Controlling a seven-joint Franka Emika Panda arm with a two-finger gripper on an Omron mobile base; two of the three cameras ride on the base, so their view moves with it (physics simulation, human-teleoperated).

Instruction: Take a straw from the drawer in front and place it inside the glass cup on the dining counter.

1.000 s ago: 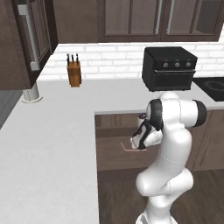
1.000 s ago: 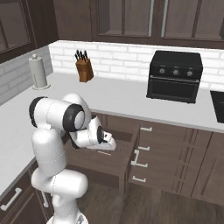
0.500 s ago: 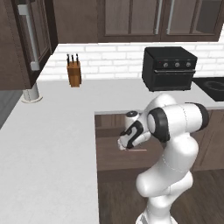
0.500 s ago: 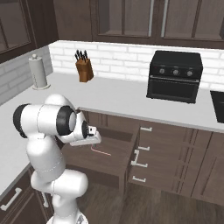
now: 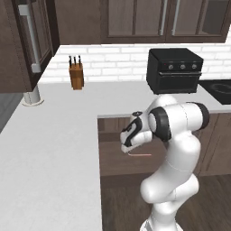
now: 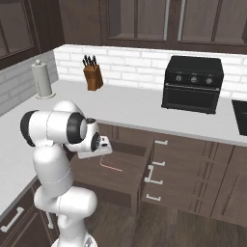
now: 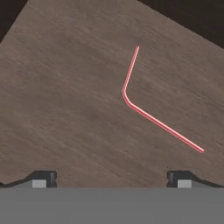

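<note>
The drawer [image 5: 113, 159] [image 6: 126, 177] stands pulled out under the white worktop. On its dark wooden floor [image 7: 65, 96] lies the straw [image 7: 131, 103], thin, pinkish-red and bent at an angle. The straw also shows as a short pink line [image 5: 140, 154] [image 6: 111, 167]. My gripper [image 5: 126, 145] [image 6: 99, 152] [image 7: 111, 179] hangs open above the drawer, just left of the straw, its fingertips [image 7: 43, 179] wide apart with nothing between them. The straw lies ahead of the tips and is not touched. The glass cup and the dining counter are out of view.
The white worktop [image 5: 54, 149] wraps around the drawer's left side and back. On it stand a knife block [image 5: 76, 74], a black toaster oven [image 5: 175, 70] and a paper towel roll [image 6: 42, 79]. Closed drawers [image 6: 161, 169] flank the open one on the right.
The arm has swung the hand leftwards over the open drawer. The gripper has stayed open, and the straw has not moved.
</note>
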